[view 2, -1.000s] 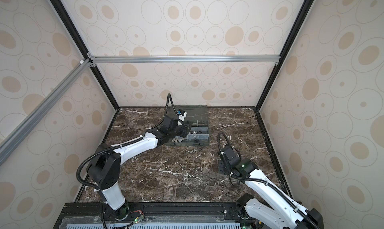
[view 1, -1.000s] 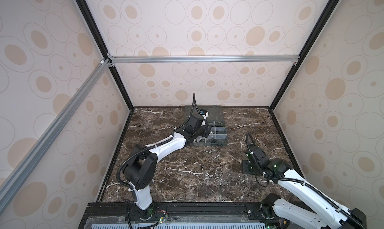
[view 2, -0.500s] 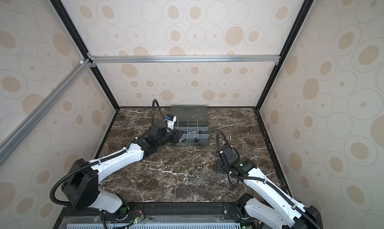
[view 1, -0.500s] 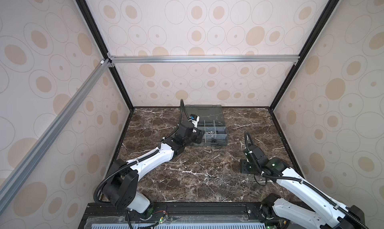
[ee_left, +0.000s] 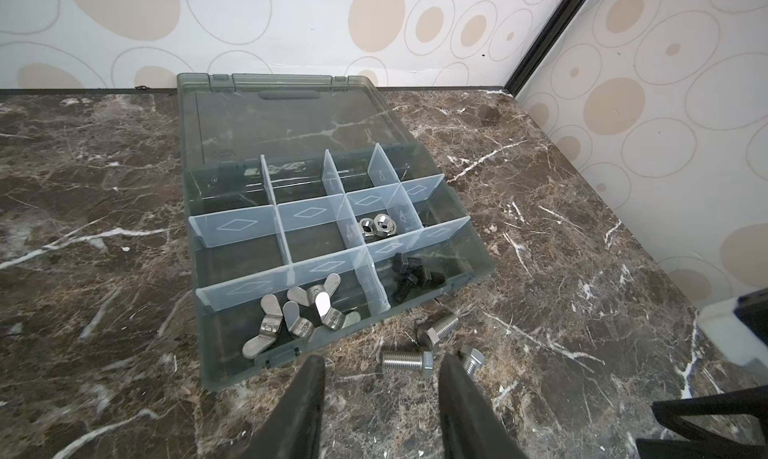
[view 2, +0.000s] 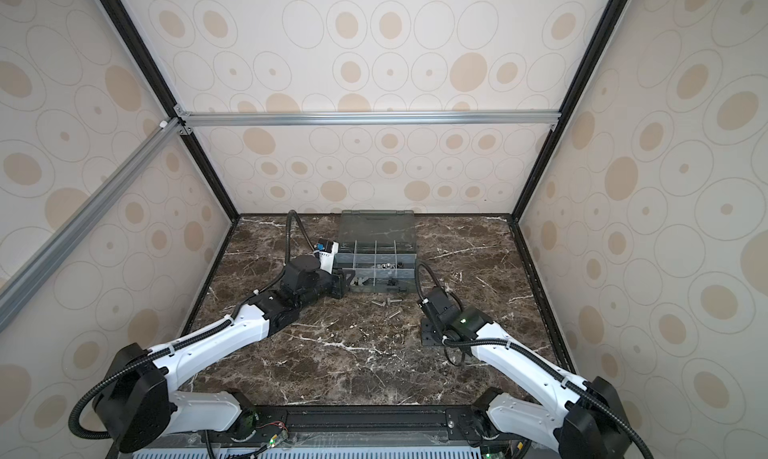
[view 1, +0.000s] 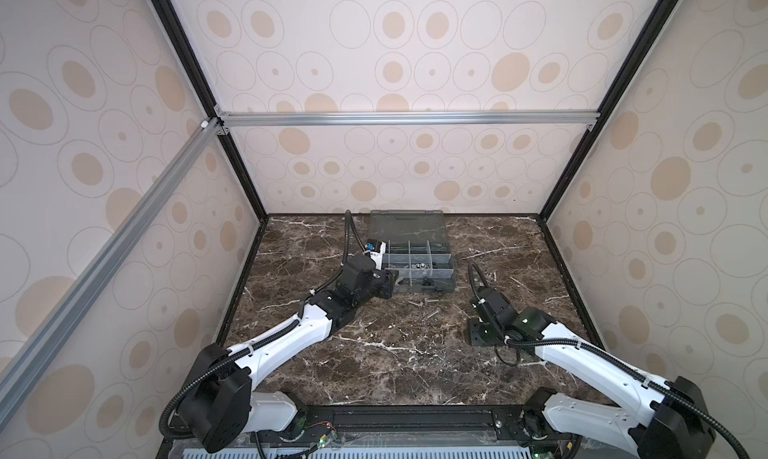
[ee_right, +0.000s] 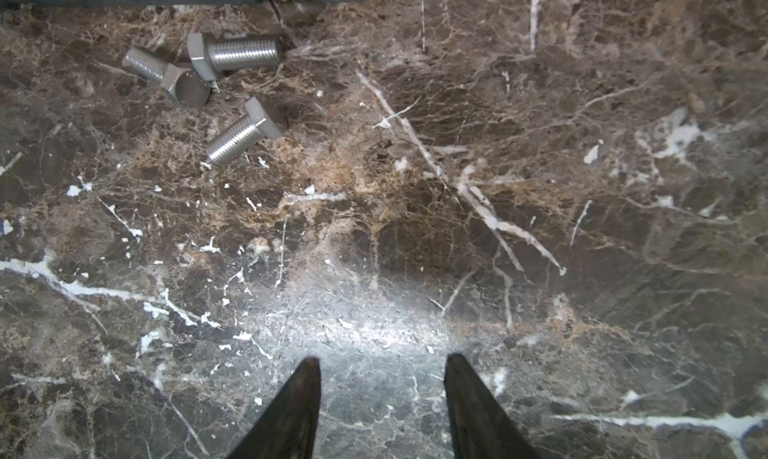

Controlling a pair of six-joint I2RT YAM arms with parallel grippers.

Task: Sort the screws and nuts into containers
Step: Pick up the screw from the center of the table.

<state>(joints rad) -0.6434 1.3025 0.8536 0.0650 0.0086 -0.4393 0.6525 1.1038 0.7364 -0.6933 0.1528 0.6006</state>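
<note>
Right now the left gripper (ee_left: 381, 363) hangs well above the brown marble tabletop (view 1: 374, 353). Its two dark fingers stand moderately apart, and I see nothing clamped between them. In both top views it sits just below the middle of the frame, at the lower left corner of the grey translucent plastic organiser box (ee_left: 226, 351). The box's lid (ee_left: 291, 116) lies flat and open toward the back wall.

Three silver hex-head screws (ee_left: 405, 359) lie loose on the marble, just outside the box's near wall. In the right wrist view two of them touch at their heads and the third lies slightly apart. In a top view they show as small bright specks (view 1: 424, 304) below the box, between my two grippers.

Pale dividers split the box into compartments (ee_left: 309, 213). Silver wing nuts (ee_left: 299, 315) are heaped in the wide compartment of the near row, and black screws (ee_left: 411, 276) are piled in the one beside it. Two silver hex nuts (ee_left: 376, 226) sit together in a middle-row compartment. The other compartments I can see into look bare, though the far right one is too dark for me to judge.

The right gripper (ee_right: 383, 359) points down at the stone, lower right of centre in the top views. Its fingers are likewise parted and hold nothing, and it is clear of both the box and the loose screws.
</note>
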